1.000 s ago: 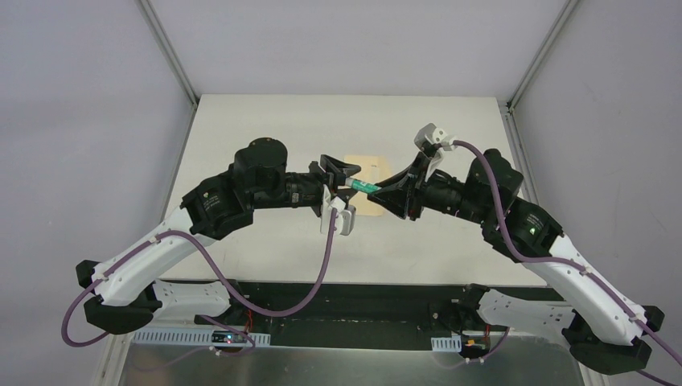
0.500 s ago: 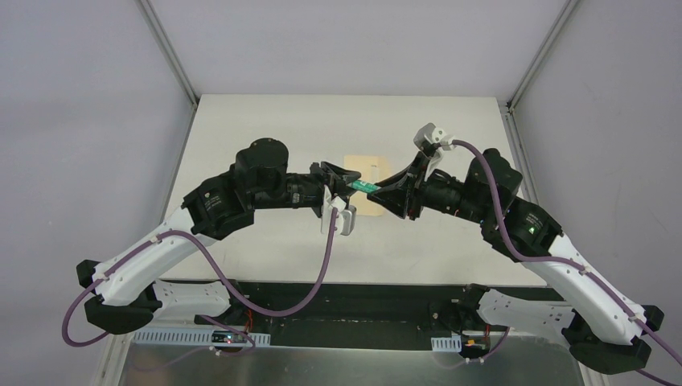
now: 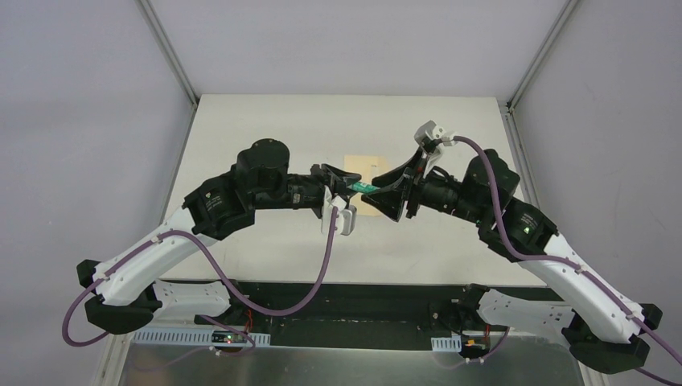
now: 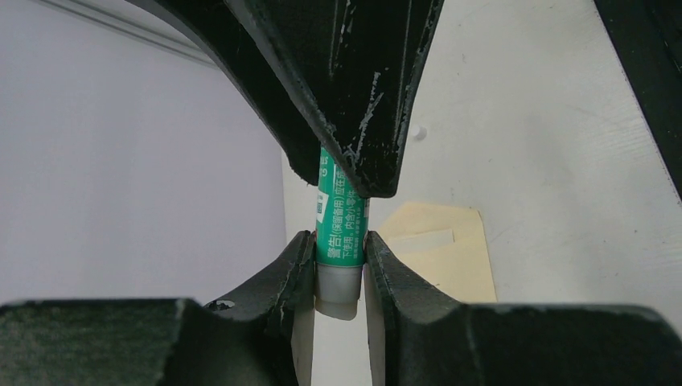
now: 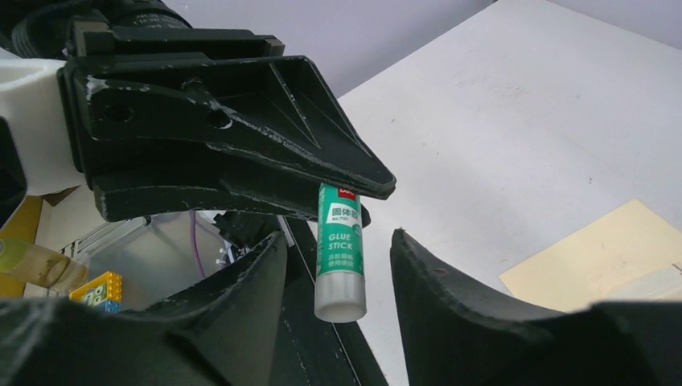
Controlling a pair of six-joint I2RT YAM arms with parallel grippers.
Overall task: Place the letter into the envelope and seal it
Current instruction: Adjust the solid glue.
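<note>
The right gripper [image 5: 338, 241] had just let go, its jaws apart around the glue stick [image 4: 338, 229], while the left gripper [image 3: 351, 183] had clamped its other end. The envelope [image 4: 450, 257] lay on the table [image 4: 547, 121] below, awaiting sealing.

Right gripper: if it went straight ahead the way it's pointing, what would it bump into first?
Likely the glue stick between its open fingers, then the left gripper clamping the far end.

Left gripper [image 4: 338, 249] tight — right gripper [image 5: 338, 241] wide
</note>
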